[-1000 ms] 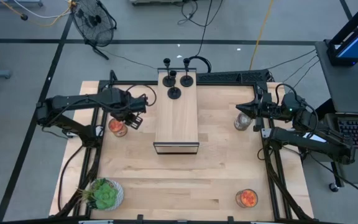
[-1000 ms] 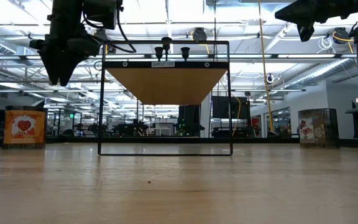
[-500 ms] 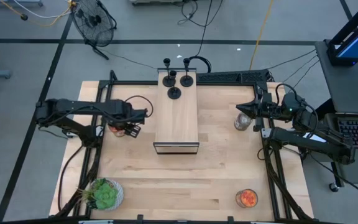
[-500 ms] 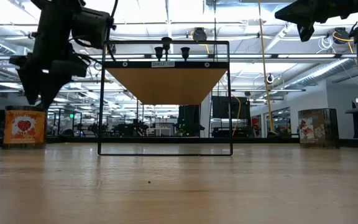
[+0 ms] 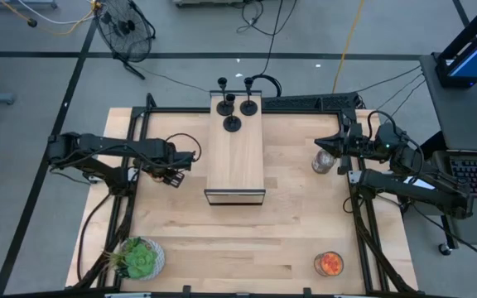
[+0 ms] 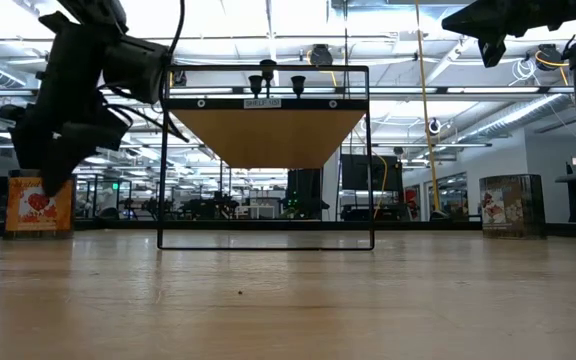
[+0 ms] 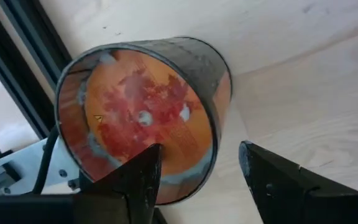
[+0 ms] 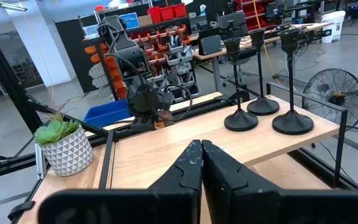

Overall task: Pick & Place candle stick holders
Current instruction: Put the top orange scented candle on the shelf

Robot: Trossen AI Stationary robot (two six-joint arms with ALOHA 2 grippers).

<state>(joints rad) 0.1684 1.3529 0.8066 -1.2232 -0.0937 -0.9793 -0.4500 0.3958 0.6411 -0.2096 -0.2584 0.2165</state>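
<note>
Three black candle stick holders (image 5: 233, 123) stand by their round bases on the far end of the raised wooden shelf (image 5: 236, 161); the right wrist view shows them (image 8: 263, 106) too. My left gripper (image 7: 197, 180) is open and points down over a glass jar of orange wax (image 7: 142, 118) at the table's left side. One finger (image 7: 138, 177) shows in front of the jar's mouth, the other (image 7: 278, 183) outside its wall. The jar (image 6: 38, 205) stands on its bottom on the table. My right gripper (image 8: 202, 158) is shut, raised and level at the table's right side. My left gripper comes at the jar's rim (image 7: 213, 143) from above, one finger over the mouth and one beyond the wall. I cannot tell whether either finger touches the glass.
A clear glass jar (image 5: 323, 161) stands under my right arm. Another jar with orange wax (image 5: 329, 263) is at the near right corner, a potted plant (image 5: 139, 258) at the near left. Black frame rails (image 5: 131, 194) run along both table sides.
My left gripper has come down and toward the table's near edge, onto the orange jar, still pointing down. The jar and the candle stick holders have stayed in place.
</note>
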